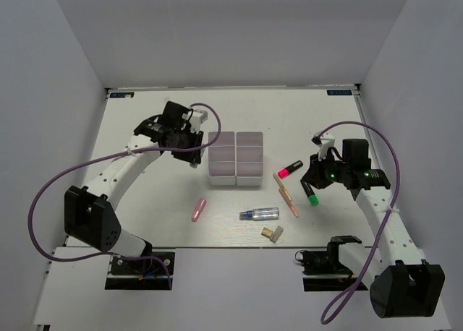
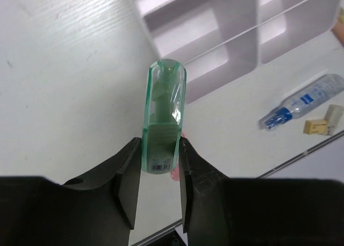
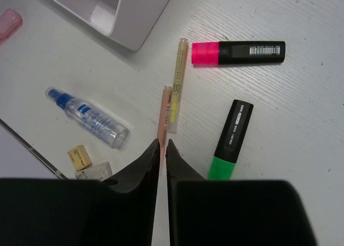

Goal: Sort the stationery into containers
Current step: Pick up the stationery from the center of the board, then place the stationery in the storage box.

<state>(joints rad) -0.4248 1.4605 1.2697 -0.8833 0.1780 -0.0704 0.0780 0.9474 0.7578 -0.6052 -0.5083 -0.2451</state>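
My left gripper (image 2: 160,141) is shut on a green capsule-like piece (image 2: 164,106) and hangs left of the two white containers (image 1: 222,179) (image 1: 249,181). My right gripper (image 3: 163,143) has its jaws almost together. A thin orange pen (image 3: 165,111) lies on the table well below them, and they do not touch it. In the top view that gripper (image 1: 311,181) stands beside the green-capped marker (image 1: 312,198). A red-capped marker (image 3: 239,52) and a yellowish pen (image 3: 178,79) lie beyond.
A pink capsule (image 1: 199,210), a clear bluish tube (image 1: 260,214) and a tan eraser block (image 1: 273,233) lie near the table's front edge. White walls close in the table on three sides.
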